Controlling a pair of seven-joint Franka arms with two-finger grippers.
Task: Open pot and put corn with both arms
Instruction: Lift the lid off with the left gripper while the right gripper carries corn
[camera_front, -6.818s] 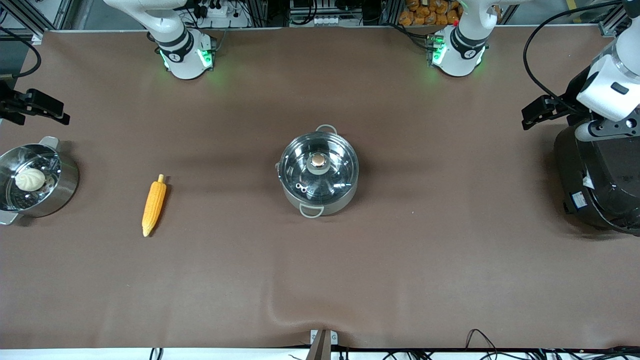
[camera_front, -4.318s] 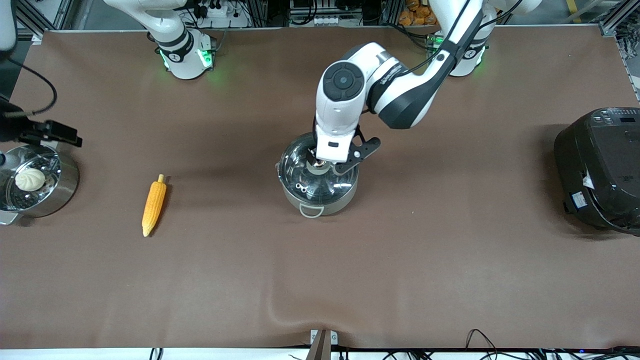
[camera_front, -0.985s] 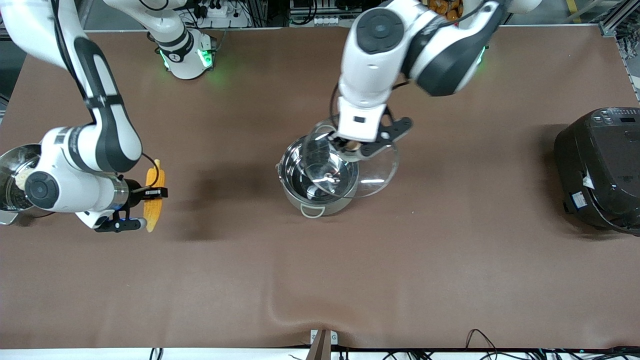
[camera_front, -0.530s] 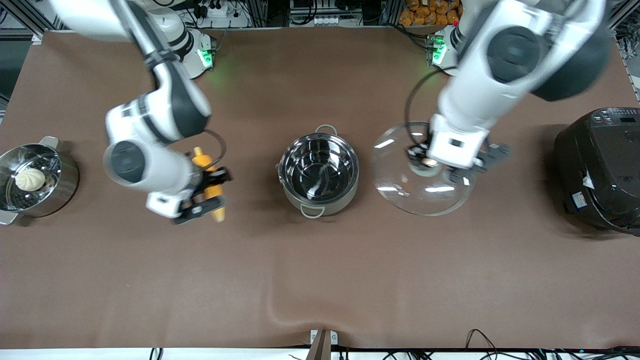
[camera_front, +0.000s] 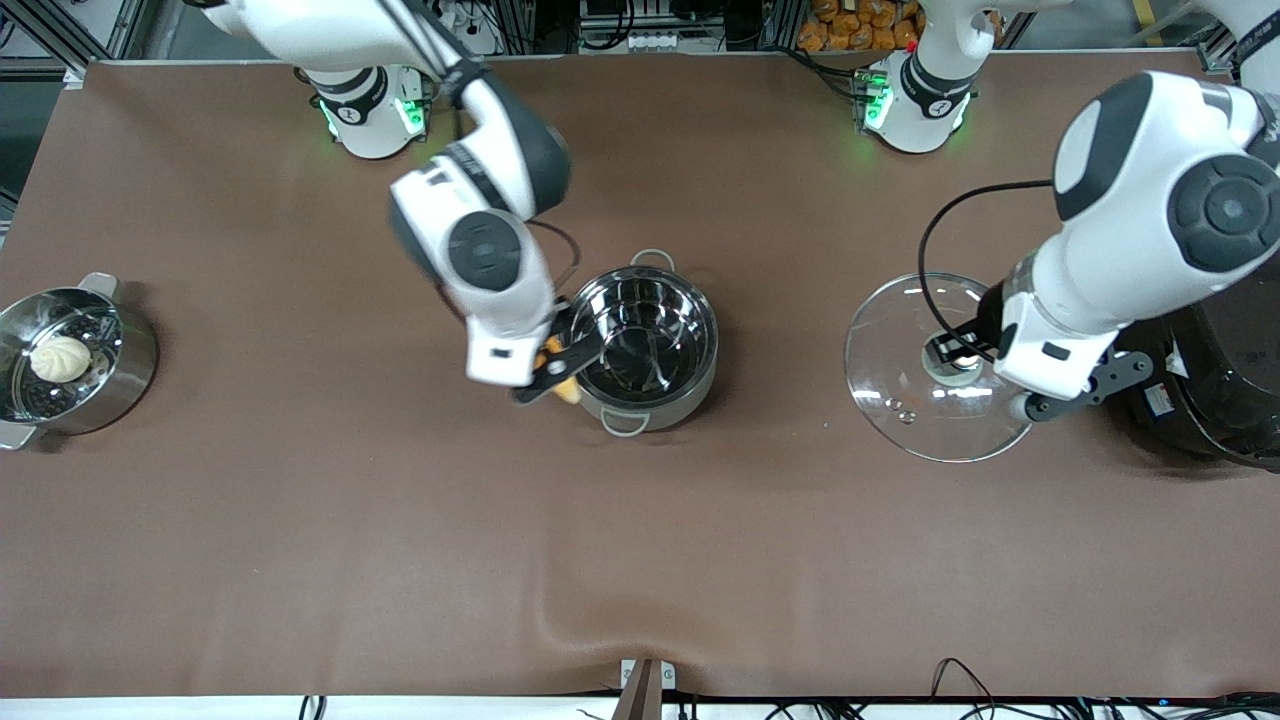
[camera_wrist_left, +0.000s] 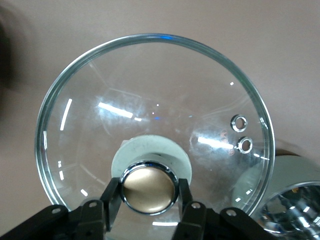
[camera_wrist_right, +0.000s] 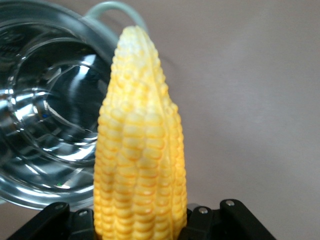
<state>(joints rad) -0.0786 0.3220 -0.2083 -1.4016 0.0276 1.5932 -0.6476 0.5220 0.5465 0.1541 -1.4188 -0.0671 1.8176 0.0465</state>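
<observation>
Two loaded grippers: right gripper clamping corn at pot rim, left gripper gripping lid knob (pot uncovered).

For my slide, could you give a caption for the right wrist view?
Right gripper holds the corn beside the rim of the open pot.

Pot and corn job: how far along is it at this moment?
Opening is done: the pot stands uncovered, and the left gripper holds the glass lid by its knob, beside the pot. In hand: the right gripper holds the corn at the pot's rim. Left: dropping the corn inside.
</observation>
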